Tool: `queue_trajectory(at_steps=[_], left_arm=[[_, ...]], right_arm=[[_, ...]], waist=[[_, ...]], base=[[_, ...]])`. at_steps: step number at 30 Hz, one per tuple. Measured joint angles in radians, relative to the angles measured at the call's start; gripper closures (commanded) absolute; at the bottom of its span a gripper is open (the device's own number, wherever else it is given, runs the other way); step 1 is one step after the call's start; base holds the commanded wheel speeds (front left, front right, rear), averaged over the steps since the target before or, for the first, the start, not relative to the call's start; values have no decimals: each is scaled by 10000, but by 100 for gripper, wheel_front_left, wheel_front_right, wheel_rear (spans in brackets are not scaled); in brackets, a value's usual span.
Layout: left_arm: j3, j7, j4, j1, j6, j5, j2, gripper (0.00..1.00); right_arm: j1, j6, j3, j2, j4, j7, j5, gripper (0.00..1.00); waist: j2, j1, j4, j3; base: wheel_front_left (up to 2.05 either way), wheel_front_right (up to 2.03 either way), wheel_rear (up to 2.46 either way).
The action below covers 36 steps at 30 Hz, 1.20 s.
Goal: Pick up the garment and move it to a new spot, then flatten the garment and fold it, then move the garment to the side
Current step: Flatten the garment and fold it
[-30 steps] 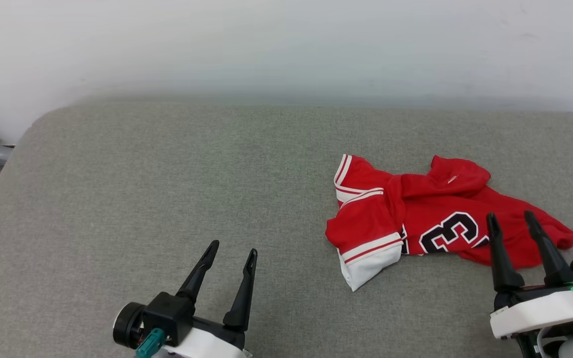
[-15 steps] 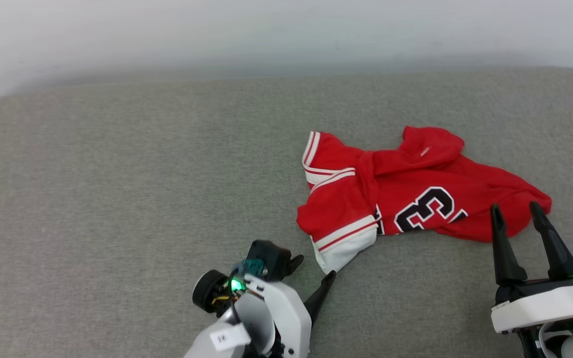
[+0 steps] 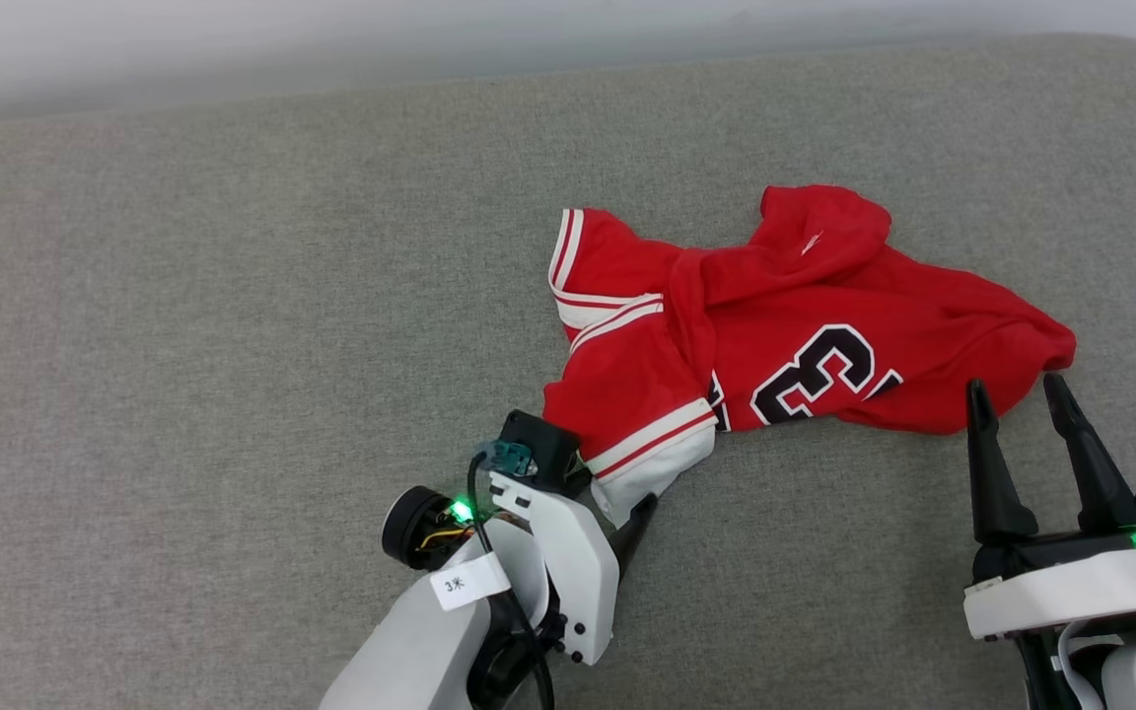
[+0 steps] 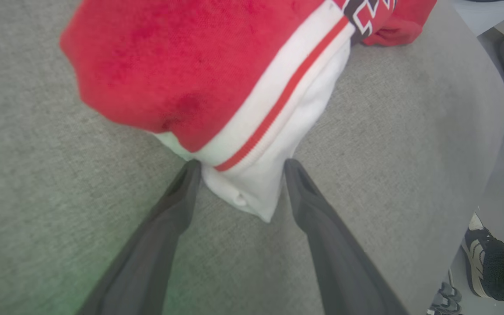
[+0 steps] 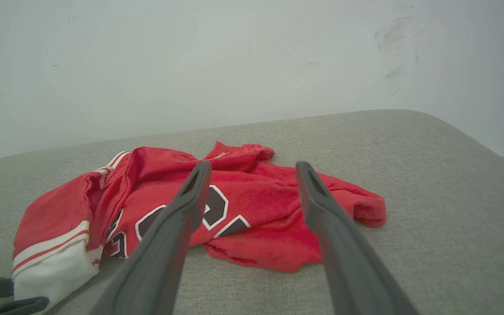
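- Pale wall [image 5: 147,65] runs behind everything, scuffed at the upper right of my right wrist view
- Grey upholstered surface [image 3: 183,296] takes up most of my head view; rounded corners, nap looks even
- The garment [image 3: 805,325] lies crumpled on that surface, right of centre and nearer my right arm; red body bunched in folds, not flat
- Black white-outlined "3" [image 3: 815,370] faces up mid-garment; the rest of the lettering is buried in folds
- Left forearm, pale shell with a small paper label [image 3: 457,584] and a green light [image 3: 460,510], reaches in from the bottom edge toward the garment's left end
- White sleeve [image 4: 269,175] with red-and-white striped trim is the part of the garment nearest me, its end pointing at the left tool
- Left tool [image 4: 241,164] is released, fingers spread wide; the sleeve end sits between them, one fingertip [image 4: 193,168] against each side of the cuff, nothing clenched
- Right tool [image 3: 1012,385] is also released, fingers apart and holding nothing; tips sit just beside the garment's near right edge, and I cannot tell whether they touch the cloth
- A person's dark-and-white shoe [image 4: 481,258] stands on the floor past the surface's edge, low right in my left wrist view
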Motion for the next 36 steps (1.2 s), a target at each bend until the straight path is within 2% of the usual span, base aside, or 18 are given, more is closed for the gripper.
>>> queue_trajectory(at_steps=[1,2,3,5,10,16,21,28,36], left_arm=[[-65,6,98,-41,-8,-92,-8,8],[-130,2,190,-82,-10,-174,-8,70],[-184,-88,224,-114,-31,-236,-12,100],[-259,-303,311,-129,-54,-351,-21,100],[21,-1588,169,39,-77,-779,35,100],[892,-2326,-823,876,102,-1315,621,100],[1609,-2422,-2171,1482,418,-1638,1172,100],[2610,-2360,-3728,1988,1078,-1935,1778,100],[3453,-2211,-5839,2052,1430,-2295,2217,100]], right_arm=[[-19,0,-13,8,10,-2,-6,0],[-45,0,-29,13,31,-4,-10,0],[-89,0,-52,19,50,-10,-15,0],[-127,0,-100,27,79,-40,-42,0],[-116,0,-169,65,311,-63,-119,0],[34,0,-174,81,449,-77,-90,0],[202,0,-174,98,545,-31,-75,0],[308,0,-90,180,635,-4,-58,0],[358,0,-151,207,732,-6,-19,0]], waist=[[0,0,-10,45],[0,0,-12,81],[0,0,-4,104],[0,0,41,119],[0,0,316,-257],[0,0,608,-922],[0,0,928,-1474],[1,-1,1250,-1907],[0,-1,1244,-1989]], base=[[0,0,0],[0,0,0],[0,0,0],[0,0,0],[0,0,0],[0,0,0],[0,0,0],[0,0,0],[0,0,0]])
